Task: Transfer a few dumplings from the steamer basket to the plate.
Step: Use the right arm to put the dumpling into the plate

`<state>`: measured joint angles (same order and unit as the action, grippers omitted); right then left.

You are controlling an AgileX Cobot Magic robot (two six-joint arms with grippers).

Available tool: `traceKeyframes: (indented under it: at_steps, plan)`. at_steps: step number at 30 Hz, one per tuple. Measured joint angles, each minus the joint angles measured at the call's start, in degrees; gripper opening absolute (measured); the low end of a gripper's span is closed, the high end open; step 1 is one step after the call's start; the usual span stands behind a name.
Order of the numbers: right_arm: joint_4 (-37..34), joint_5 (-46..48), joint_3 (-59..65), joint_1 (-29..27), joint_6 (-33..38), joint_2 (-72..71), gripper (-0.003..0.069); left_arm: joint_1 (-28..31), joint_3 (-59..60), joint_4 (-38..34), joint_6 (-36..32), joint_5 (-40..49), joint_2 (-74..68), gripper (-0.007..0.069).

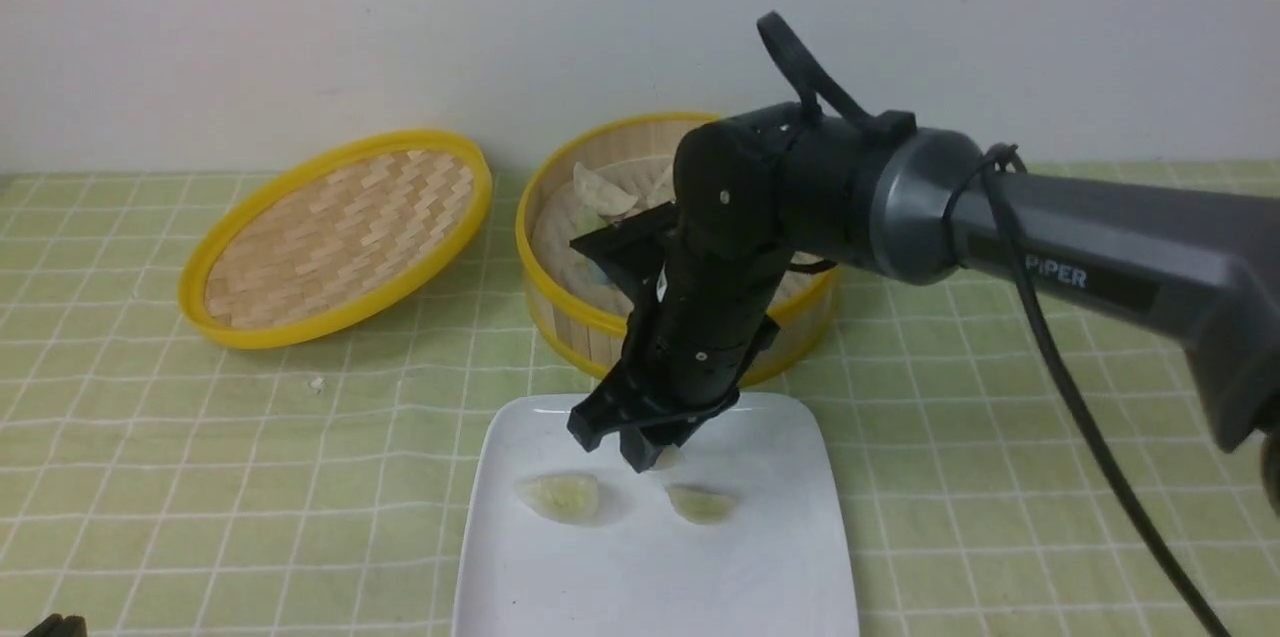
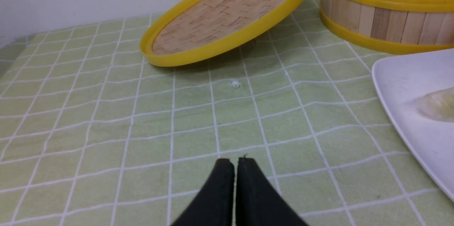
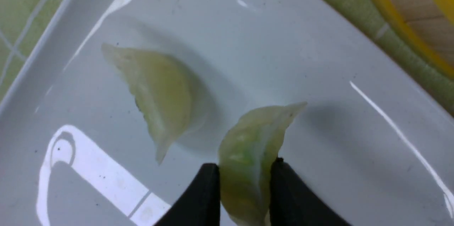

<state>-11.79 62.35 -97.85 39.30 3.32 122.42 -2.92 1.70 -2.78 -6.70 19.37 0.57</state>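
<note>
My right gripper (image 1: 648, 457) hangs over the far part of the white plate (image 1: 650, 577) and is shut on a pale green dumpling (image 3: 252, 141), holding it by its sides just above the plate surface (image 3: 319, 41). Two more dumplings lie on the plate, one to the left (image 1: 560, 497) and one to the right (image 1: 702, 504); one of them shows in the right wrist view (image 3: 159, 94). The steamer basket (image 1: 570, 337) stands behind the plate with several dumplings (image 1: 600, 187) inside. My left gripper (image 2: 236, 160) is shut and empty, low over the tablecloth.
The shallow woven lid (image 1: 340, 237) leans tilted at the back left, also in the left wrist view (image 2: 227, 16). A small white crumb (image 2: 234, 84) lies on the green checked cloth. The right arm reaches in from the right and hides part of the basket.
</note>
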Motion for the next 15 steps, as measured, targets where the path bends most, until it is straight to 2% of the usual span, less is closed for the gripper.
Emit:
traceKeyframes:
  at_steps: [3,6,9,12,15]
  plan:
    - [0.06,-0.14,0.0,0.0,0.13,0.06,0.0229,0.0,0.0,0.0,0.0,0.0,0.0,-0.0006]
    - [0.18,0.16,-0.26,0.0,0.13,0.06,0.037,0.0,0.0,0.0,0.0,0.0,0.0,-0.0006]
    - [1.56,2.16,-2.81,0.0,0.69,0.06,0.045,0.0,0.0,0.0,0.0,0.0,0.0,-0.0006]
    - [4.58,3.91,-7.05,-0.57,0.77,0.06,0.0464,0.0,0.0,0.0,0.0,0.0,0.0,-0.0006]
    - [7.1,3.82,-13.77,-3.4,0.18,0.06,0.046,0.0,0.0,0.0,0.0,0.0,0.0,-0.0006]
